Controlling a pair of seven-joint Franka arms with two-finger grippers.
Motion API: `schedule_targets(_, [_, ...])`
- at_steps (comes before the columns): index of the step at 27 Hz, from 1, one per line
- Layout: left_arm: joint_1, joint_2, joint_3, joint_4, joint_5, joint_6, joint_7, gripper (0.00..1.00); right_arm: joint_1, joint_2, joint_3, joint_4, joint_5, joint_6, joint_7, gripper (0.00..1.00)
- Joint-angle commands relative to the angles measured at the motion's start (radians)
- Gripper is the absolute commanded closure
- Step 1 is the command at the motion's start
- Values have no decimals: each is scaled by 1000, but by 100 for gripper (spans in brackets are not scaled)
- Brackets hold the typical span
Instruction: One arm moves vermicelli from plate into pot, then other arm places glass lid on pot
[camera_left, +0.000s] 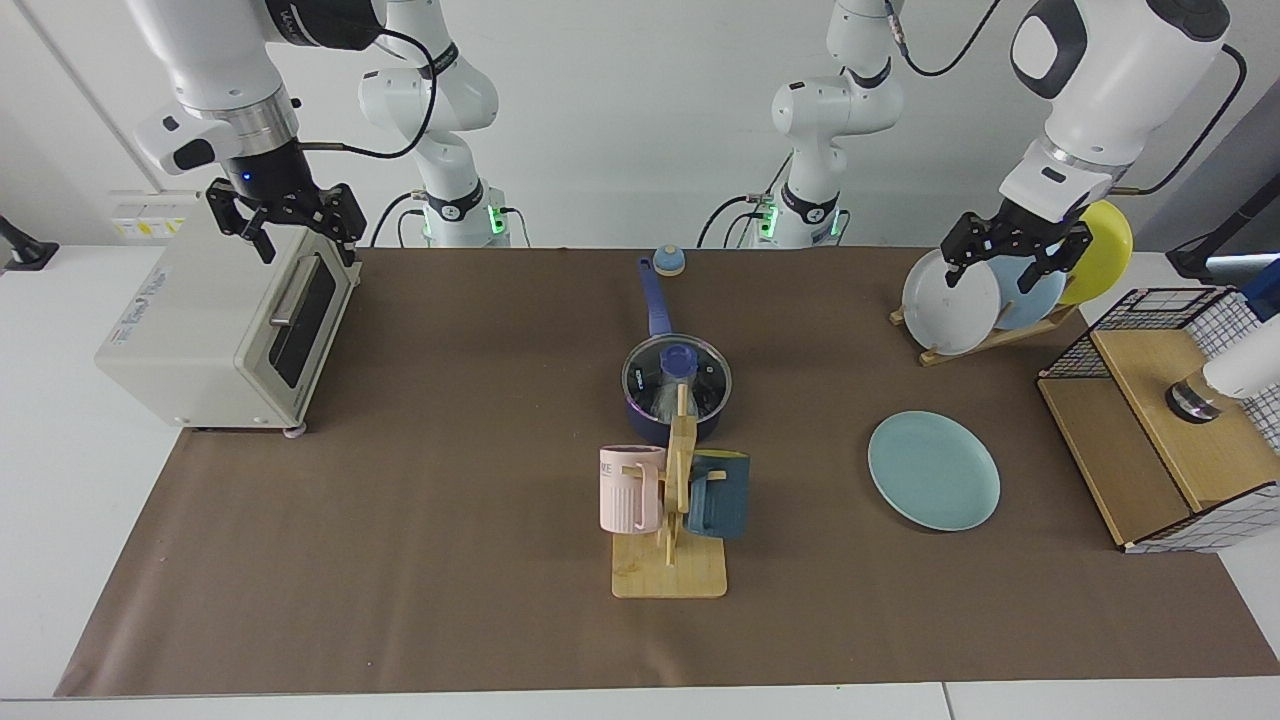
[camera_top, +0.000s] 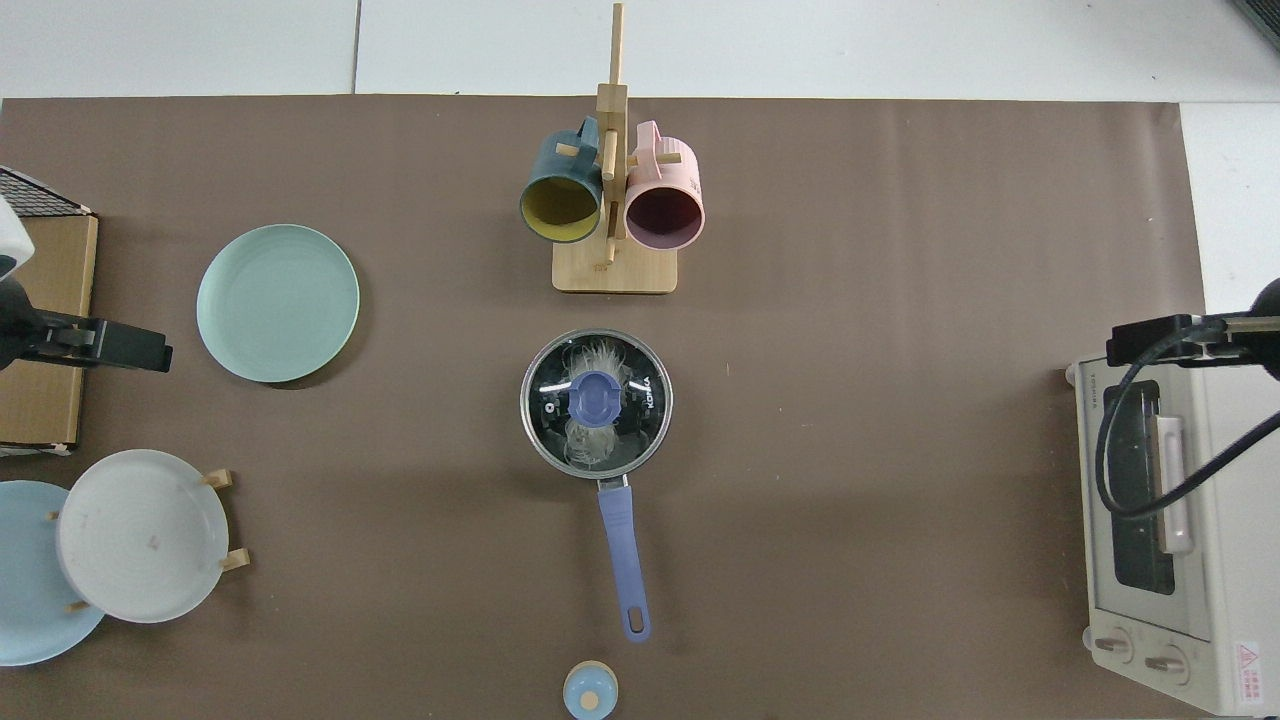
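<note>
With the glass lid (camera_top: 596, 402) seated on the pot (camera_left: 676, 420) over the vermicelli (camera_top: 590, 447) (plate (camera_left: 933, 470) bare), both spread, empty tools, right (camera_left: 285, 222) and left (camera_left: 1015, 252), hung clear, so only a careless sweep could dislodge it.

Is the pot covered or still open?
Covered: the glass lid sits level on the pot, vermicelli visible beneath.

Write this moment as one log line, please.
vermicelli: in pot | glass lid: on pot | plate: bare | right end effector: open, above toaster oven | left end effector: open, high beside plate rack
</note>
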Motion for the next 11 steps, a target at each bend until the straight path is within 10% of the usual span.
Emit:
schedule_targets(1, [-6,-14,2,-8,18,2,1,0,-20,27,13,34,21,-23,46,0])
schedule_targets(11, [-6,-14,2,-8,18,2,1,0,-14,24,9,31,44,-22,101,0])
